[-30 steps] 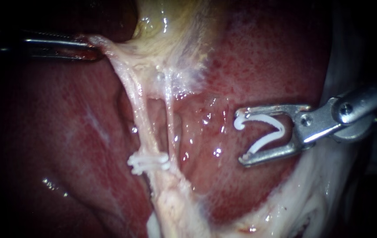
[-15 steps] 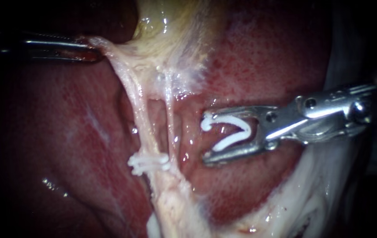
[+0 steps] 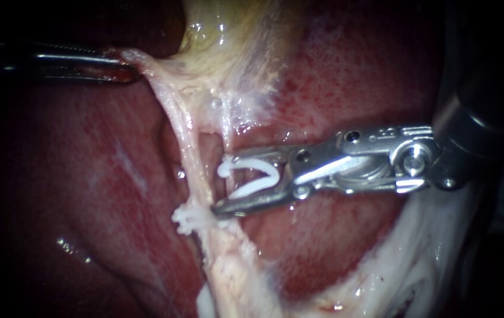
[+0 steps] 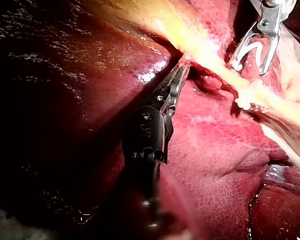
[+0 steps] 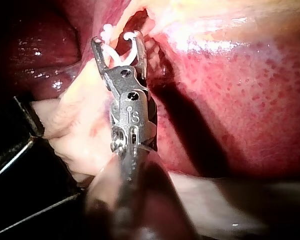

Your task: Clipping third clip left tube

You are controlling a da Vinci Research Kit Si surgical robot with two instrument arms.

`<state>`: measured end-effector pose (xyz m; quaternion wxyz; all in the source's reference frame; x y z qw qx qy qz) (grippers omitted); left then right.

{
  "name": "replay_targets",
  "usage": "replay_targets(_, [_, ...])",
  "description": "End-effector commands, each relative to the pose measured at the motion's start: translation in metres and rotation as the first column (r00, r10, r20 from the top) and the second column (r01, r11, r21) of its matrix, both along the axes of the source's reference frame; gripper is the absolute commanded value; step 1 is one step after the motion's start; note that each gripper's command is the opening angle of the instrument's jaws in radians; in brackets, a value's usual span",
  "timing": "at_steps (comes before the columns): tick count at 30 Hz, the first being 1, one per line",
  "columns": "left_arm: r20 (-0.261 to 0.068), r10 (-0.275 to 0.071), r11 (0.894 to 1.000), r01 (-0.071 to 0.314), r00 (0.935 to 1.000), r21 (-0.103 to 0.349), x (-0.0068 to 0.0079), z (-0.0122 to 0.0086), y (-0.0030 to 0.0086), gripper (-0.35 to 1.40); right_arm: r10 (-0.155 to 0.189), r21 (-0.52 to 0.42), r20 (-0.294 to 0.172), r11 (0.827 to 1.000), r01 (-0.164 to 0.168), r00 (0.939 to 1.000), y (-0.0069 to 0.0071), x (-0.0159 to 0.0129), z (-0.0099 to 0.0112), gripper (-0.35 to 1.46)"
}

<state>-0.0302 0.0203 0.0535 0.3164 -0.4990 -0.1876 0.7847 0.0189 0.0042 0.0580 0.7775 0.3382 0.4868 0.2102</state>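
In the endoscope view the pale left tube [image 3: 188, 150] runs down from the yellowish gallbladder [image 3: 228, 41], with white clips [image 3: 188, 219] across its lower part. A thinner right tube [image 3: 226, 132] runs beside it. My right instrument [image 3: 221, 185] comes in from the right, jaws wide apart and holding an open white clip [image 3: 254, 175]. Its jaw tips lie at the thin right tube, just right of the left tube and above the placed clips. My left instrument [image 3: 119, 68] is shut on tissue at the gallbladder's edge and pulls it left. The right wrist view shows the loaded clip [image 5: 115, 47].
Red liver [image 3: 352, 70] lies behind and around the tubes. Pale fatty tissue [image 3: 417, 271] runs along the lower right. In the left wrist view my left instrument [image 4: 182, 70] grips the stretched tissue, with my right instrument [image 4: 252, 47] beyond it.
My right instrument has moved left across the liver with the open clip, from well right of the tubes to right at them. The left instrument and the placed clips stayed put.
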Motion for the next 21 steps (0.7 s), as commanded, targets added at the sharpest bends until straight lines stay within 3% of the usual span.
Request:
replay_targets(1, [-0.001,0.0,1.0,0.0,1.0,0.0,0.0,0.0,0.0,-0.35,0.001,0.009,-0.003,1.0,-0.001,1.0,0.0,0.0,0.0003,0.5])
replay_targets(21, [-0.001,-0.001,1.0,0.001,1.0,-0.001,-0.0001,0.0002,-0.0001,-0.35,-0.015,0.11,-0.03,0.994,0.018,0.9994,-0.0007,0.0003,0.0055,0.5])
